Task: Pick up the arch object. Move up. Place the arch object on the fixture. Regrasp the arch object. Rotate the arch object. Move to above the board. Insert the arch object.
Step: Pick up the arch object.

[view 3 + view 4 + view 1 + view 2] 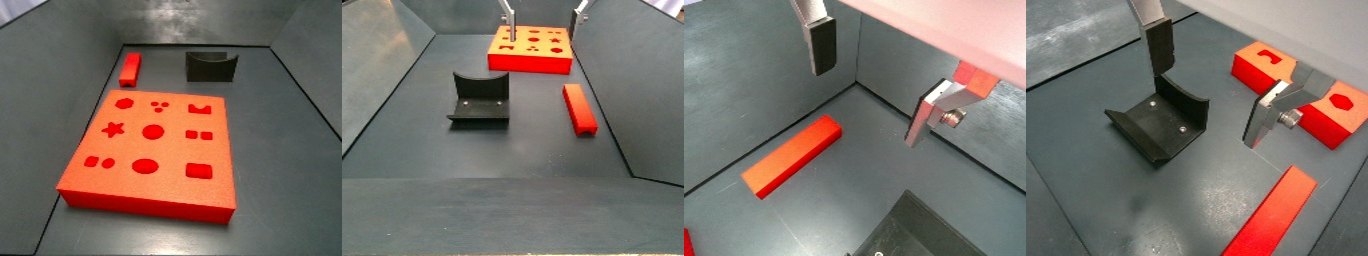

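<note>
Below the fingers [823,48] and off to one side, the arch object [794,155] lies flat on the floor, untouched, well apart from them. The gripper [871,85] hangs high with its jaws spread wide and empty. The fixture [1160,124] sits nearer beneath; the board [1293,90] lies beyond. Nothing blocks the descent.

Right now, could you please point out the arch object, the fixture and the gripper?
arch object [579,107]: side view, top face.
fixture [1160,125]: wrist view, scooped top.
gripper [874,88]: wrist view, open, gap between fingertips.
</note>
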Controlling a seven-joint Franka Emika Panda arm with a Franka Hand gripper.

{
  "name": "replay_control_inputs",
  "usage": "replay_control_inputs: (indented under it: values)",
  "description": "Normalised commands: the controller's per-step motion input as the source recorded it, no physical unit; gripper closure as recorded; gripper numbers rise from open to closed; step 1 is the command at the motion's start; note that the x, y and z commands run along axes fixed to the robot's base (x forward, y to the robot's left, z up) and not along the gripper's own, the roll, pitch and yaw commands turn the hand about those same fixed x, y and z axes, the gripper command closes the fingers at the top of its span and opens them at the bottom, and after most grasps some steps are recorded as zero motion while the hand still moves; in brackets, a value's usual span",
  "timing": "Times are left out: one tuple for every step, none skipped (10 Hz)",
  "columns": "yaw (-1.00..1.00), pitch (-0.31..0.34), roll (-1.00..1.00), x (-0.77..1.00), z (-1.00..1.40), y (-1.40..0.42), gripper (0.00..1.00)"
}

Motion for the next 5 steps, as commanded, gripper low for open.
replay_control_inputs:
  values:
    - [0.04,-0.123,0.07,-0.15,-0.47,-0.33,0.00]
    - [0.24,-0.261,0.00,-0.63,-0.67,-0.42,0.00]
    - [0.00,-0.026,0.00,-1.00,-1.00,-0.14,0.00]
    - [0.00,0.000,0.00,-1.00,-1.00,-0.02,0.00]
    - [0.03,-0.014,0.00,-1.00,-1.00,0.00,0.00]
